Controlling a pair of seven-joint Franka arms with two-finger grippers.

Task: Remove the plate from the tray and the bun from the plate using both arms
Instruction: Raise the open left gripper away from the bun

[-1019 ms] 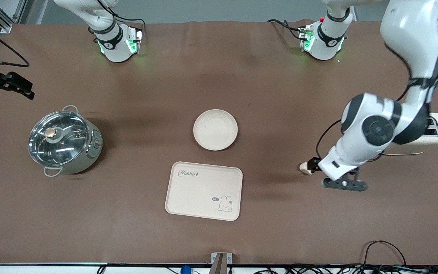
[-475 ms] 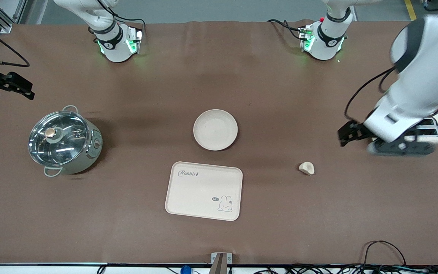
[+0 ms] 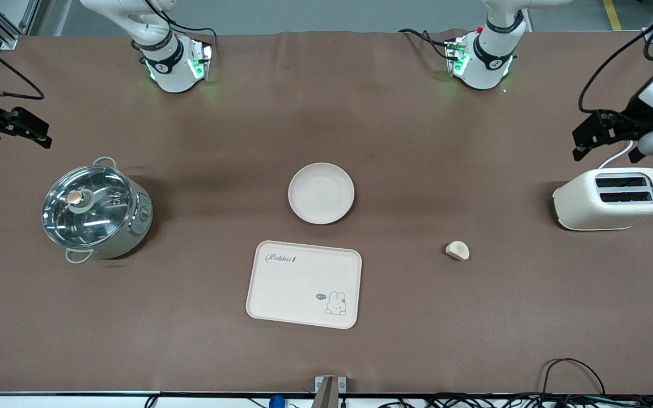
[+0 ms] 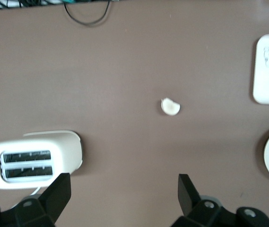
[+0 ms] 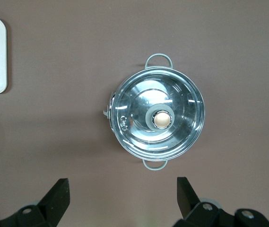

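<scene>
Hovering with my left gripper [image 3: 604, 137] spread wide and empty above the toaster [image 3: 613, 198], the bun [image 3: 457, 250] well apart on the table, beside the tray [image 3: 304, 283]; plate [image 3: 321, 192] mid-table; my right gripper [image 3: 17, 131] waits spread over the pot [image 3: 95, 211]

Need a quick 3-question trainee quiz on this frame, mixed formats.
1. True or false: the bun lies on the plate.
2. Which is nearer the front camera: A) the plate, B) the tray, C) the toaster?
3. Fill in: the pot has a ___ on it.

Key:
1. False. The bun lies on the bare table, toward the left arm's end.
2. B.
3. Lid, glass with a knob.

Both the left gripper and the right gripper have open jaws and hold nothing.
</scene>
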